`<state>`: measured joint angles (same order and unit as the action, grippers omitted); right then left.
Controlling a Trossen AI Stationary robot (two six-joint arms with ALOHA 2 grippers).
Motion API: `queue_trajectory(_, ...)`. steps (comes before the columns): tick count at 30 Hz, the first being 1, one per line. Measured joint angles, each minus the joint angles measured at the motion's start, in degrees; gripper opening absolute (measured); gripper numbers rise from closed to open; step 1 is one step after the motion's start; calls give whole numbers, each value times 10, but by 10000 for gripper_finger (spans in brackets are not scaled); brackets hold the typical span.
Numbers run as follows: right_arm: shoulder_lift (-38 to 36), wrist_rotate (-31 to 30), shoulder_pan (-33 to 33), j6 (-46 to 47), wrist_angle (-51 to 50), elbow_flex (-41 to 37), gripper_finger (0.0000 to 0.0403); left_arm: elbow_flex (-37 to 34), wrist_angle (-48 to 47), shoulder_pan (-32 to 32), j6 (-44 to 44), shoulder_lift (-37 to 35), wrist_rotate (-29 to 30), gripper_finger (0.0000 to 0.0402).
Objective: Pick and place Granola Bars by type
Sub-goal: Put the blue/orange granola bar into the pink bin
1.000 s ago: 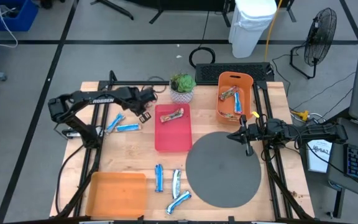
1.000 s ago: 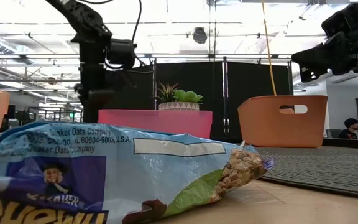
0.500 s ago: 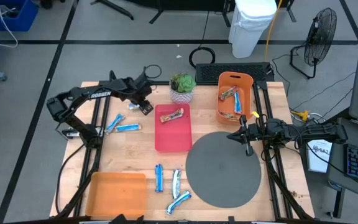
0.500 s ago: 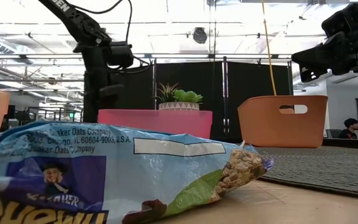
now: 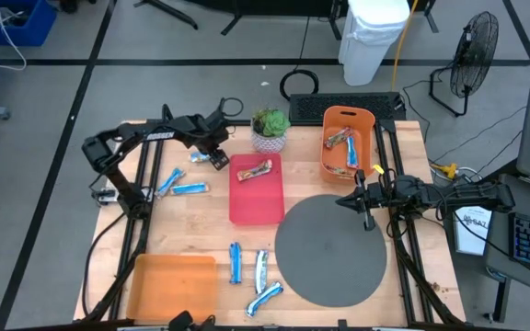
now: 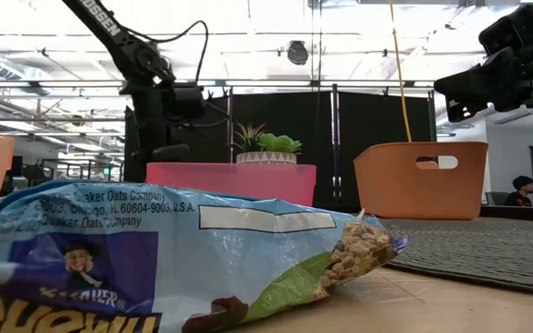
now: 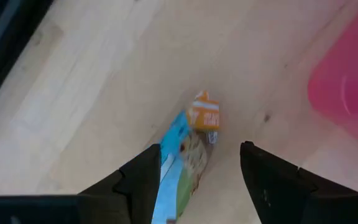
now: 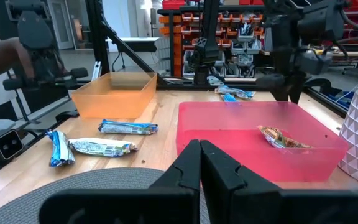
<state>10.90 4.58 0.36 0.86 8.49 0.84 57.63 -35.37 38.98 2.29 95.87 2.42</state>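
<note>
Beside the red tray [image 5: 256, 198], the left gripper [image 5: 215, 156] hangs with fingers spread, holding nothing, above a blue granola bar [image 7: 180, 160] on the wooden table [image 5: 191, 230]. One brown bar [image 5: 254, 170] lies inside this tray. The right gripper [image 5: 361, 199] is clenched empty over the grey mat [image 5: 331, 250].

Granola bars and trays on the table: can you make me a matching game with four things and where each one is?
Things:
1. brown bar
2. potted plant
3. left hand
4. right hand

Places or states:
A. shut, over the edge of the grey round mat
B. lying in the red tray
C. open, above the wood beside the red tray's far corner
D. standing at the table's far edge, between the red tray and the orange bin

Pairs: 1-B, 2-D, 3-C, 4-A
</note>
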Motion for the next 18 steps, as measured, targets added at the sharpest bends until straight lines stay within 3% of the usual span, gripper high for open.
queue_trajectory(18,0,0,0,0,0,0,0,0,20,0,-24,41,6,217)
